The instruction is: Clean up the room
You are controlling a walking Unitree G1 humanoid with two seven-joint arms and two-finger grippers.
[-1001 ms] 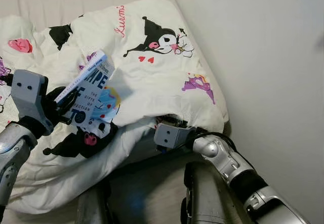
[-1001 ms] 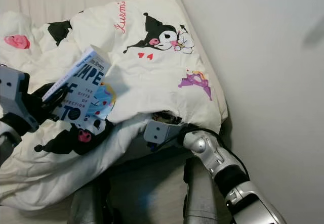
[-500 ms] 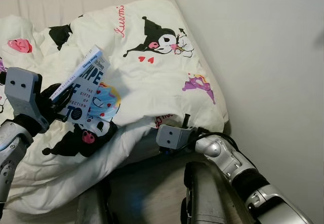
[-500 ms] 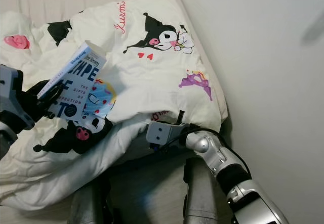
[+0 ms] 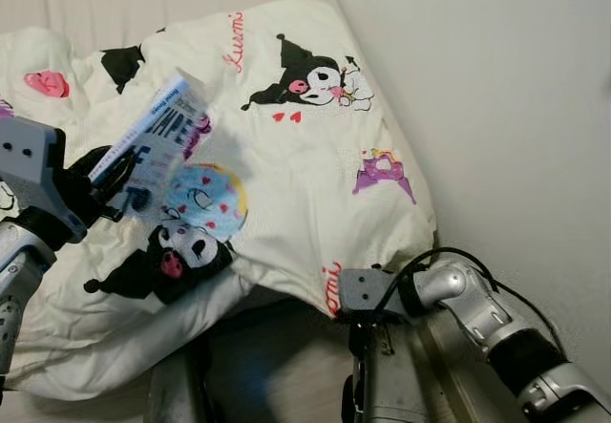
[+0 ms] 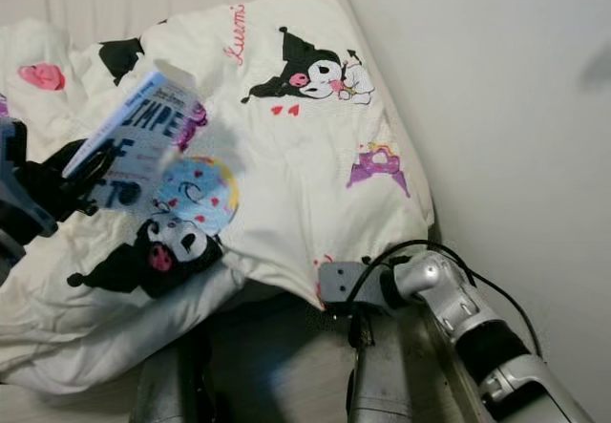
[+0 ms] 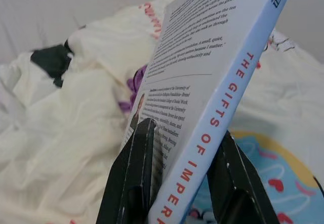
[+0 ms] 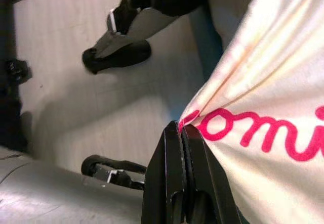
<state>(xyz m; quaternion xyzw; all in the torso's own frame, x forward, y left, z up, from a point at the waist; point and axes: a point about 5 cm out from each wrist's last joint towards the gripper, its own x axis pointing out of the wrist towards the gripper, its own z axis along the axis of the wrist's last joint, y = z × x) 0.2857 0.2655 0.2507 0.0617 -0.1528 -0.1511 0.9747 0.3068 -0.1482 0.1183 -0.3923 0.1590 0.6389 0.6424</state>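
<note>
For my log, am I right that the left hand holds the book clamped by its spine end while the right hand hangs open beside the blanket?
Not quite: the right hand is shut, pinching the edge of the blanket, as the right wrist view shows. The left hand does clamp the book.

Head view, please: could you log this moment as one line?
left hand: holds book | right hand: pinches duvet edge | bed untidy

The left gripper was raised at the robot's left, its two long black fingers clamped either side of what it held. The right gripper sat low (silver forearm bent inward), fingers pinched fully together on a fold.
</note>
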